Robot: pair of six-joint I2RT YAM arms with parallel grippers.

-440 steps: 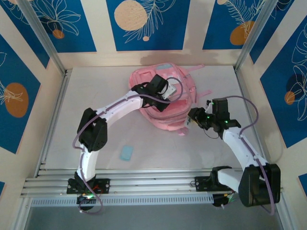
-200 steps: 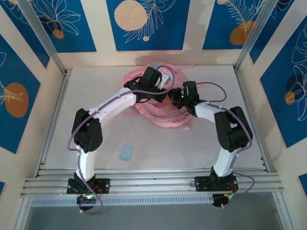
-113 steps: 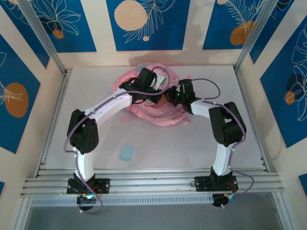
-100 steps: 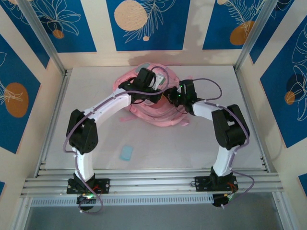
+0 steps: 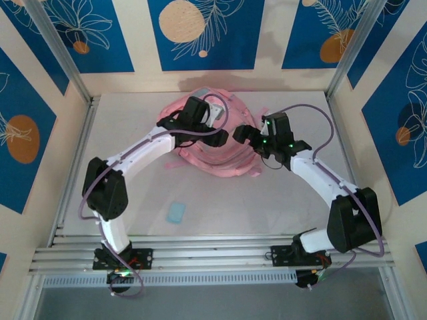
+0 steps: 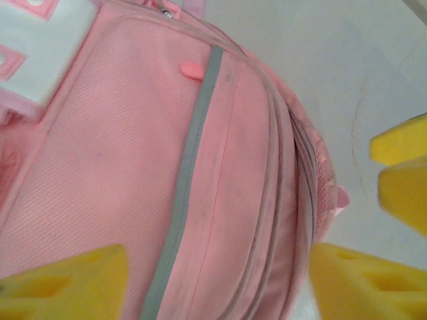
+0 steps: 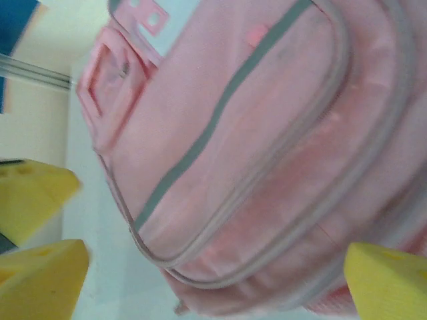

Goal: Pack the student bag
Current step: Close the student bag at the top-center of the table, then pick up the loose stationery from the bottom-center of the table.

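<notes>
Student bag [image 5: 215, 159]: soft pink w/ grey trim [image 6: 190, 173], white patch [image 6: 40, 47], lying flat.

Student bag [image 6: 120, 167]: soft matt cloth, probably mesh-textured.

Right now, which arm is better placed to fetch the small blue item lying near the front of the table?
Left, probably: the blue item lies on its side, near its base. The left claw and right claw are both open over the student bag.
</notes>
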